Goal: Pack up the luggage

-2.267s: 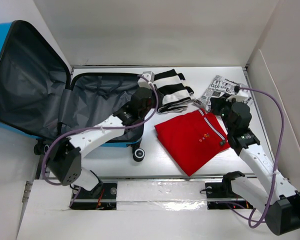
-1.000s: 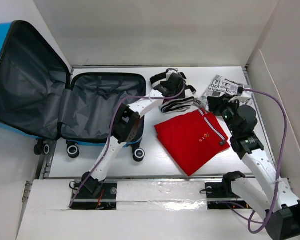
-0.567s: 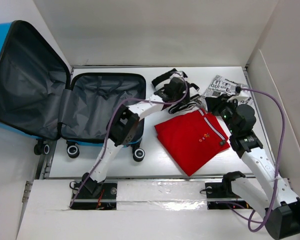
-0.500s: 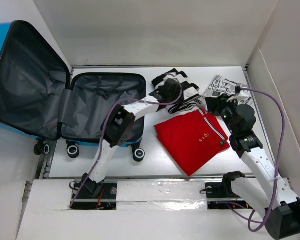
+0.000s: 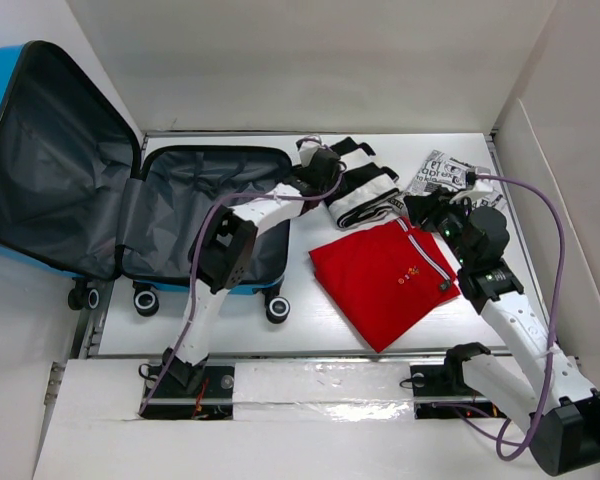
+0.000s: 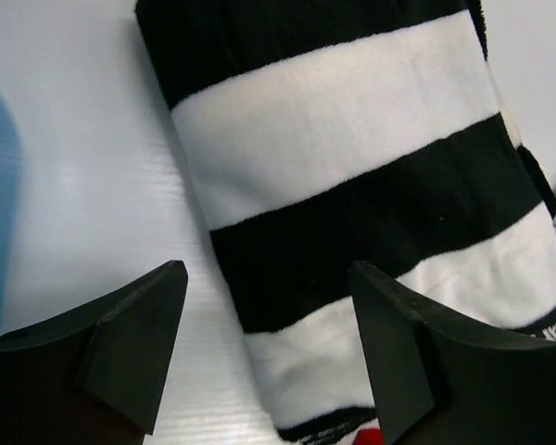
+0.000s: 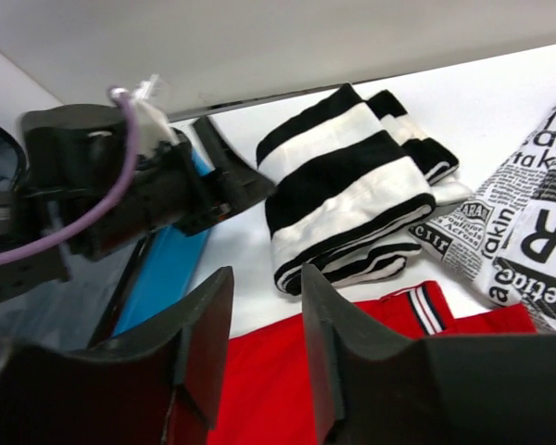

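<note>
Drawn back leftward off the folded black-and-white striped cloth (image 5: pixel 365 195), the left gripper (image 6: pixel 267 278) hangs spread, gripping nothing. Nearest lies a folded red shirt (image 5: pixel 385 280), with the right gripper (image 7: pixel 264 287) parted above its far corner. Far left, the bright-blue hard-shell suitcase (image 5: pixel 170 215) lies open on the table, showing grey lining, its lid tilted up.

Bright, even light falls from overhead, washing the white tabletop (image 5: pixel 315 328) nearly flat, with only soft, short shadows under the arms (image 5: pixel 220 250) and a streak of glare on the shiny strip (image 5: pixel 310 385) at the near edge. The overhead view is sharp, though the luggage (image 5: pixel 60 170) lining is dim. In the left wrist view the dark fingers (image 6: pixel 130 352) of the left tool (image 6: pixel 267 273) are soft and blurred, the striped cloth (image 6: pixel 352 185) beyond them crisper.
</note>
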